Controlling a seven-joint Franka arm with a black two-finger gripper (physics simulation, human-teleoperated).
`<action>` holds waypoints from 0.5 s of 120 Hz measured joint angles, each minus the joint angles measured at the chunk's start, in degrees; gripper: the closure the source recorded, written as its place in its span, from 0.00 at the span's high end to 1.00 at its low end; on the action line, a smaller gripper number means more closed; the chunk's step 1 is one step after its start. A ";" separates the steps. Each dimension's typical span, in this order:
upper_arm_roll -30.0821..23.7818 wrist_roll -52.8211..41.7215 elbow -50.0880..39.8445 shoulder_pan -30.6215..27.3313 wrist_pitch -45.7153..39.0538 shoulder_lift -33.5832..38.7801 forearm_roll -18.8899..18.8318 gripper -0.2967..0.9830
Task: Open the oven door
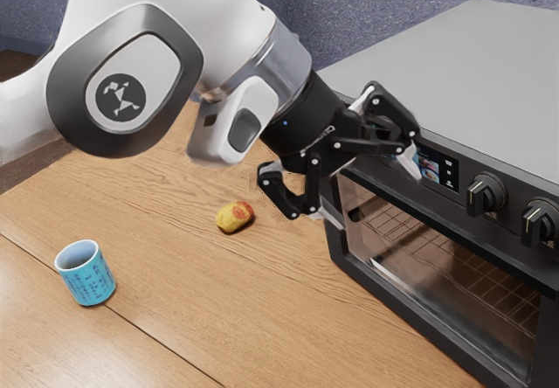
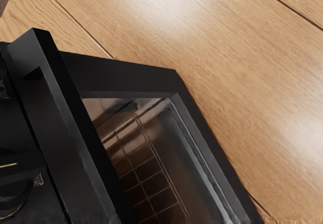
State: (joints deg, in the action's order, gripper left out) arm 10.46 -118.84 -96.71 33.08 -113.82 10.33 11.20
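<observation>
Since the oven door (image 1: 400,306) is shut at the front of the oven (image 1: 472,65), facing the worktop (image 1: 175,318), you want its handle (image 2: 81,118), the dark bar standing off the door's upper edge. Your gripper (image 1: 369,187) is open, its fingers spread wide near the door's top corner, with nothing held between them.

Expect the handle to be stiff, and probably smooth enough to let the pads slide if you only pinch it lightly. The door should feel fairly heavy for its size, with the glass (image 1: 419,257) adding weight, and it likely hinges along its lower edge. Take the bar on its straight run, one finger over and one under, a little inboard of the end post, and square the gripper to it before closing. Then draw outward and let your path curve down as the door tips; a straight pull would probably wrench the grip loose. Treat the glass as the fragile part: don't press on it, and keep the upper finger off the knob (image 1: 486,194).
</observation>
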 joint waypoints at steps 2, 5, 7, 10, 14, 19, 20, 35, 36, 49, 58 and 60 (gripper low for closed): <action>0.26 -0.21 0.26 -0.06 -0.11 -0.32 0.22 0.77; 0.72 -0.46 0.52 -0.11 -0.35 -0.68 0.64 0.77; 0.95 -0.59 0.60 -0.20 -0.52 -0.85 1.01 0.77; 1.25 -0.67 0.52 -0.36 -0.92 -1.00 1.62 0.77; 2.13 -0.31 0.32 -0.48 -1.53 -1.12 2.42 0.77; 3.16 0.30 0.16 -0.89 -2.17 -1.24 3.16 0.77; 3.28 0.42 0.14 -0.96 -2.28 -1.26 3.27 0.77; 3.56 2.49 -0.09 -1.14 -3.31 -1.48 3.84 0.77; 3.41 2.63 -0.09 -1.14 -3.35 -1.49 3.70 0.77; 2.03 4.84 -0.50 -0.49 -3.38 -1.42 2.28 0.77; 0.57 7.73 -1.39 -0.76 -3.65 -1.10 -1.92 0.77; -0.05 8.61 -1.74 -0.73 -3.72 -0.83 -3.57 0.77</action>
State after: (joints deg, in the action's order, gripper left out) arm 10.41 -110.23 -98.45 32.35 -117.54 9.51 7.62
